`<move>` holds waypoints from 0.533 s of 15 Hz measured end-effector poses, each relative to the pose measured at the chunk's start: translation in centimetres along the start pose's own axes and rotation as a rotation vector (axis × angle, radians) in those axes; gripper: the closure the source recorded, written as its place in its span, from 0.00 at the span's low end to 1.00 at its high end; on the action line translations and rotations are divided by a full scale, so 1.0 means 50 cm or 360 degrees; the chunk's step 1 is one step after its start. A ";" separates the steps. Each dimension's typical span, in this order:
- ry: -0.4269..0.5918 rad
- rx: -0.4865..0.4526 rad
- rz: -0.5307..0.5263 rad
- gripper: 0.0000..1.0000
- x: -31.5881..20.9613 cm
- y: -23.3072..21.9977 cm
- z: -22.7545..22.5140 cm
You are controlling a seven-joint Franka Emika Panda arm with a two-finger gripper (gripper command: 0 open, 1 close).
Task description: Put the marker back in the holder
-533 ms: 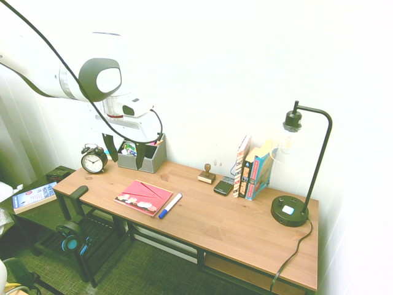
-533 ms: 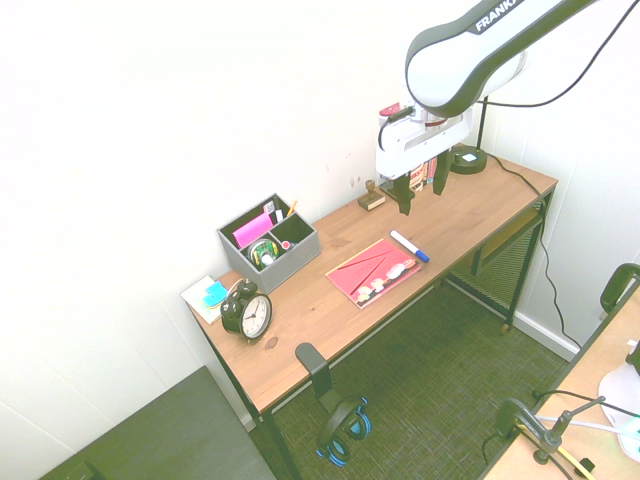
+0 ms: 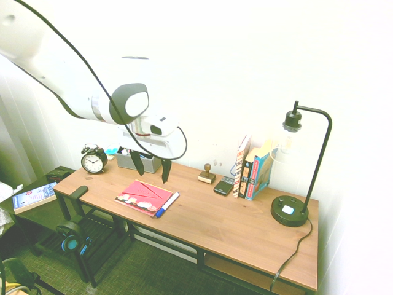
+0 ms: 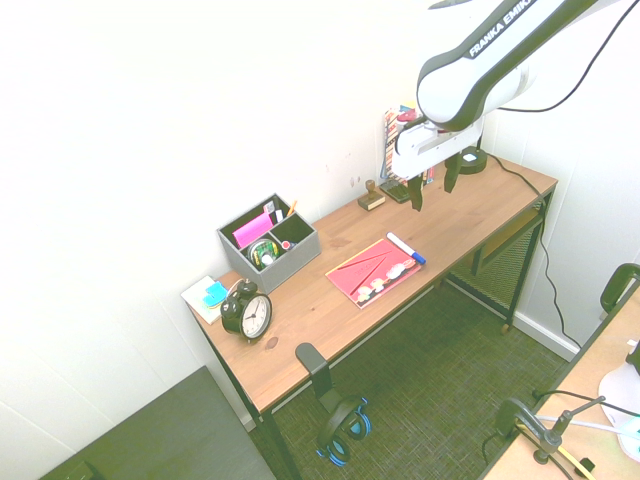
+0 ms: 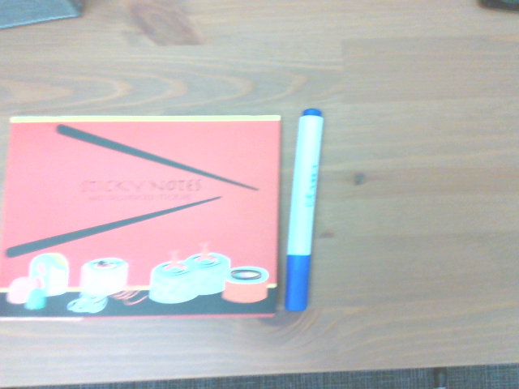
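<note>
First exterior view: marker (image 3: 167, 205) lay on table (image 3: 233, 227), touching red sticky-note pad (image 3: 142, 196) at its 3 o'clock edge. Hand (image 3: 151, 167) hovered above, fingers spread wide, empty.

Second exterior view: holder (image 4: 270, 242), at the pad's 9 o'clock, contained pink notes and pens.

Wrist view: nothing obstructed the marker.

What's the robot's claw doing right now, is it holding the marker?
Gripper: open, holding nothing. It hangs above the desk; the marker lies beside the red sticky-notes pad.
</note>
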State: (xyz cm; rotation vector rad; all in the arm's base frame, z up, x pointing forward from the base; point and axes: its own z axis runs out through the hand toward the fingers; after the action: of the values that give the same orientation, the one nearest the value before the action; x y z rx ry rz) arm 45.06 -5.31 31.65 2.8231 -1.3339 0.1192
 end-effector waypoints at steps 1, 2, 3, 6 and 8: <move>-0.0010 -0.0014 0.0000 0.00 0.008 -0.001 0.036; -0.0030 -0.0027 0.0002 0.00 0.012 -0.004 0.072; -0.0056 -0.0043 0.0006 0.00 0.016 -0.007 0.106; -0.0109 -0.0081 -0.0003 0.00 0.024 -0.027 0.173; -0.0130 -0.0105 -0.0010 0.00 0.028 -0.038 0.205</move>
State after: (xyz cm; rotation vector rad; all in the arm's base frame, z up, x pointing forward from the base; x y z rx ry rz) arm 48.05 -5.69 21.60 2.8050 -1.3181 -0.0403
